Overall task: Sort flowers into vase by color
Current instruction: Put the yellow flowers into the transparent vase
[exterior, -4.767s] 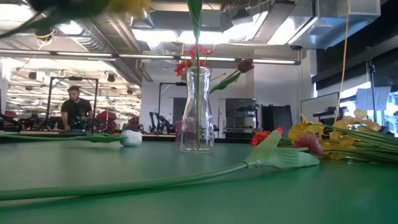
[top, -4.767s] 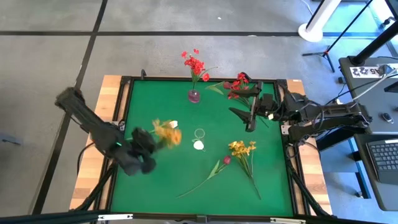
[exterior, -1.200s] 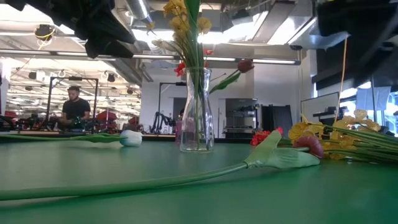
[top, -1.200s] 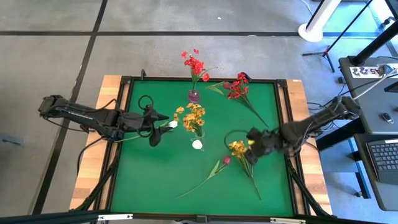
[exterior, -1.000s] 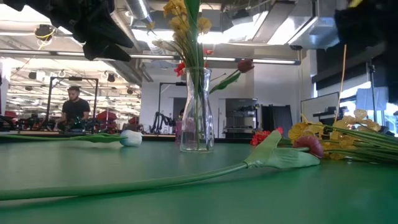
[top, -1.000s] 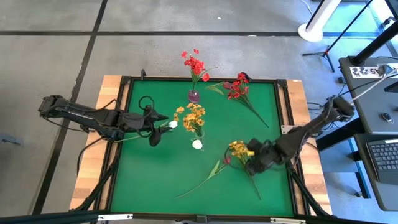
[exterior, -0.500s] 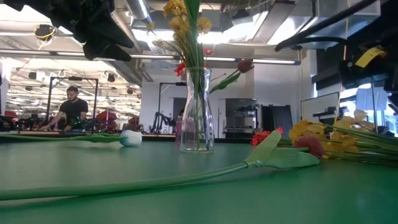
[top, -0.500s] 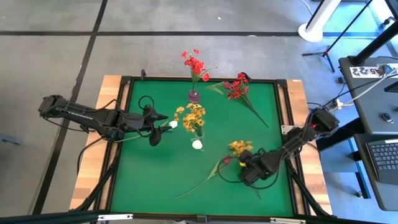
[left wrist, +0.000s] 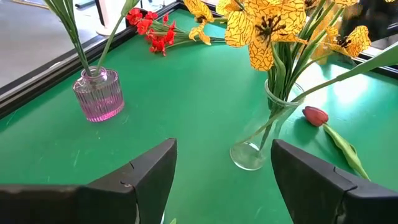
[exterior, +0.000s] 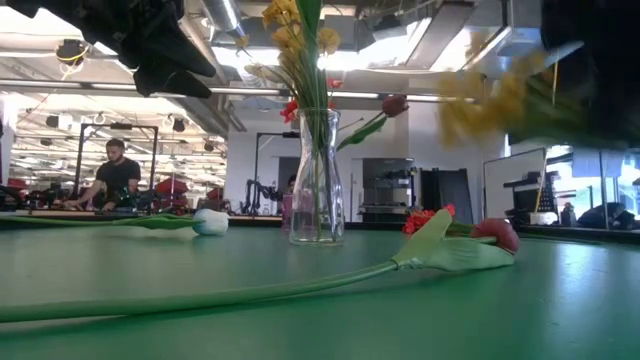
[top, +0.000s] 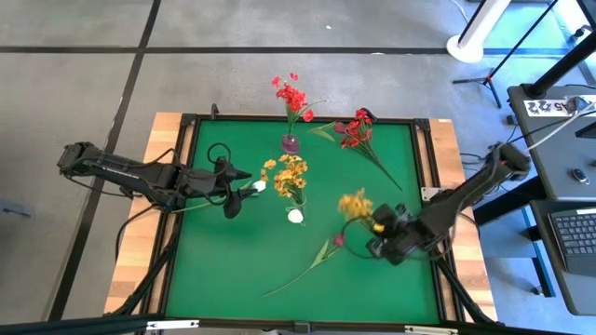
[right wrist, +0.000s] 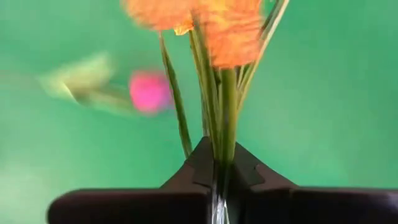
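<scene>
High view first: carrying a yellow-orange spray [top: 354,204] clear of the green mat [top: 223,270], on the right arm's side of the clear vase [top: 297,209] and a little nearer the table's front edge than it. Pinching the spray's bundled stalks with the right gripper [top: 379,228], jaws clamped fully together on them (plainest in the right wrist view, with the stalks running up out of the closed right gripper [right wrist: 219,163] and the blossoms [right wrist: 211,31] blurring above). Showing the same lift in the low view, as a smear of yellow [exterior: 490,100] high beside the clear vase [exterior: 318,190].

Waiting with the left gripper [top: 237,181] just beside the clear vase on its other side, fingers spread wide and holding nothing, a white tulip [top: 259,186] lying close under it.

Working, by all appearances, on the yellow step: matching blossoms already standing in the clear vase [left wrist: 255,149], so probably heading there. Leaving for later a magenta tulip [top: 339,239] flat on the mat between the clear vase and the front edge, and a red spray [top: 358,130] lying beyond the clear vase, near the small pink vase [top: 291,143] with red blossoms in it.

Calling next for swinging the spray over toward the clear vase, tipping the stalks downward, and threading them into a narrow, already crowded neck without knocking the glass over. Keeping the pinch firm until the stalks are well inside.
</scene>
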Robot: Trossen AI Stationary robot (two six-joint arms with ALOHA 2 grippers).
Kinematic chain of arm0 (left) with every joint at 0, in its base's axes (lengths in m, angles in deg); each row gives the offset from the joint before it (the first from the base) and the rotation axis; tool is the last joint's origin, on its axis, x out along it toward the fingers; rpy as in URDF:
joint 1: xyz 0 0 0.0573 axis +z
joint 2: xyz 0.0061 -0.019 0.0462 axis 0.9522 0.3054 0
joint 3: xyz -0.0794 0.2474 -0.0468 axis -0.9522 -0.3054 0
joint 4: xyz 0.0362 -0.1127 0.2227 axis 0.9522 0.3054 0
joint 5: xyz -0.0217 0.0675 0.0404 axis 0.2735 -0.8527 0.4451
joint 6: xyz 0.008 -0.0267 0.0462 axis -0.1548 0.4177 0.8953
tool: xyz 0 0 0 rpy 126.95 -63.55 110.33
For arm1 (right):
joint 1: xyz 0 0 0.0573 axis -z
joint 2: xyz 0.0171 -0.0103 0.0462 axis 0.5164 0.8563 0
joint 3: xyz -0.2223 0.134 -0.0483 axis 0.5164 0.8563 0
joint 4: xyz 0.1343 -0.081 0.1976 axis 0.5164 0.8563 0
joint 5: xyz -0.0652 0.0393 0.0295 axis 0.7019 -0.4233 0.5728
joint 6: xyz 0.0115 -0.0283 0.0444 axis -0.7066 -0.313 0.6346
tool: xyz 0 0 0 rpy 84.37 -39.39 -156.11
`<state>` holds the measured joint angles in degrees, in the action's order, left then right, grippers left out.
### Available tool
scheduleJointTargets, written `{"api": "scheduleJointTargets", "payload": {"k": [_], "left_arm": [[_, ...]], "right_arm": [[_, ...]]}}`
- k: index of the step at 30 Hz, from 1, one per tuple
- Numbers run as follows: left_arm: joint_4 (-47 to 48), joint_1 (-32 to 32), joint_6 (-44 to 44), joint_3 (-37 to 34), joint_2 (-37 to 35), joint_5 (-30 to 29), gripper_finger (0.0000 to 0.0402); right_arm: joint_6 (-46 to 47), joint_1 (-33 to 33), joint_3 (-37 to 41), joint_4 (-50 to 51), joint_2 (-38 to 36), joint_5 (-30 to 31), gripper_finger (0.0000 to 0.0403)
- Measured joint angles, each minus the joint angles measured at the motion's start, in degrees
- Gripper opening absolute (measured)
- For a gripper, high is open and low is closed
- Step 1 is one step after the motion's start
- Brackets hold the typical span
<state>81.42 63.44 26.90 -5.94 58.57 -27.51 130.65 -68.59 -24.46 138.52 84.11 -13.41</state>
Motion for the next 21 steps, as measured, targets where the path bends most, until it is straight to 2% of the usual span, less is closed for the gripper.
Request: {"api": "scheduleJointTargets", "payload": {"k": [4,8,11,13,15,21], "left_arm": [[0.0,0.0,-0.01,0.0,0.0,-0.22,0.0254],[-0.01,0.01,-0.05,0.0,0.0,-0.46,0.0254],[-0.26,0.0,-0.64,0.0,0.0,-0.77,0.0254],[-0.28,0.02,-1.04,0.0,0.0,-1.47,0.0254],[-0.31,0.0,-1.05,0.0,0.0,-1.73,0.0254],[-0.42,0.02,-1.12,0.0,0.0,-1.75,0.0254]], "right_arm": [[-6.72,0.0,0.0,-2.42,-8.44,20.64,0.0018],[-20.24,0.02,0.0,-12.64,-11.19,42.56,0.0008],[-35.5,0.4,1.21,-27.28,-10.27,50.98,0.0011],[-45.04,1.67,2.75,-37.91,-8.58,51.07,0.0013],[-53.4,3.15,4.46,-46.94,-7.43,46.41,0.0009],[-73.09,9.38,6.49,-70.16,-4.97,20.34,0.0008]]}}
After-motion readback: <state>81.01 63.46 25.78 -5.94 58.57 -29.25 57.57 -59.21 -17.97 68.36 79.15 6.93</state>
